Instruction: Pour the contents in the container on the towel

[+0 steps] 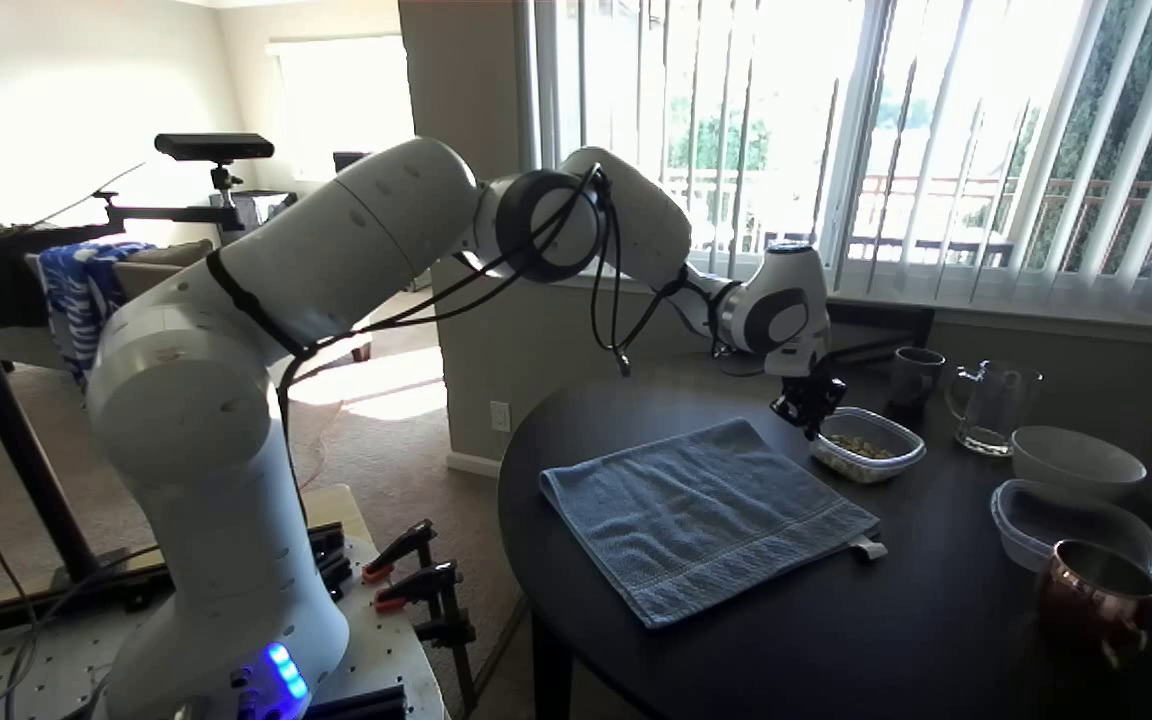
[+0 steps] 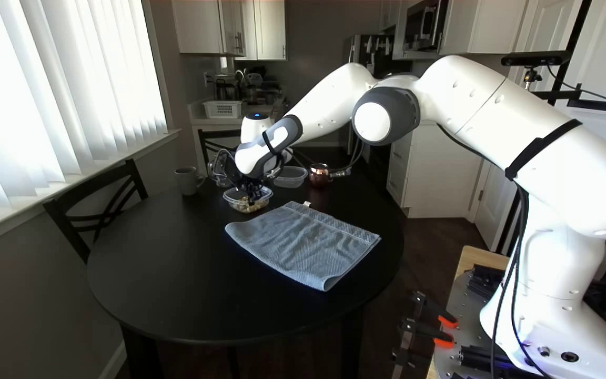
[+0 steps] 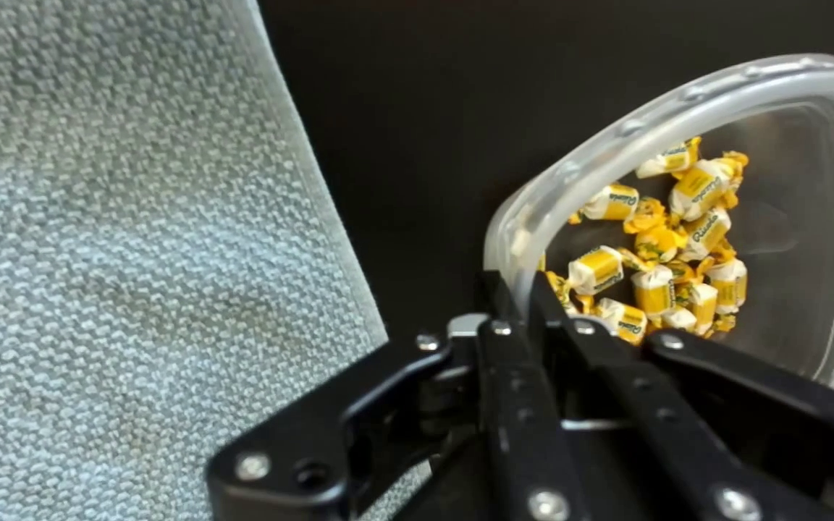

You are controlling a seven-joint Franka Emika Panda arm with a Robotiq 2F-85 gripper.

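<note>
Wrist view: gripper (image 3: pixel 522 293) enters from approx. 5 o'clock, its 2 fingers drawn close together w/ the rim of the clear plastic container (image 3: pixel 793 188) pinched btwn them, 1 finger outside the wall, 1 inside. Container at 3 o'clock, holding yellow-and-white wrapped candies (image 3: pixel 654 289) bunched toward its 8 o'clock; qty not counted. Towel (image 3: pixel 135 275) at 9 o'clock, blue-grey weave, w/ a dark strip of table (image 3: pixel 388 145) btwn it and the container.

In both exterior views container looks approx. level; base contact w/ table can't be confirmed. In an exterior view, container taken as dial centre: towel at 8 o'clock, slightly wrinkled, white tag (image 1: pixel 871 547) near a corner; grey mug (image 1: pixel 916 378) at 1 o'clock; glass mug (image 1: pixel 1001 405) btwn 2 and 3; white bowl (image 1: pixel 1076 462) at 3; 2nd plastic tub (image 1: pixel 1021 540) and copper mug (image 1: pixel 1096 600) approx. 4, the latter partly in front.
</note>
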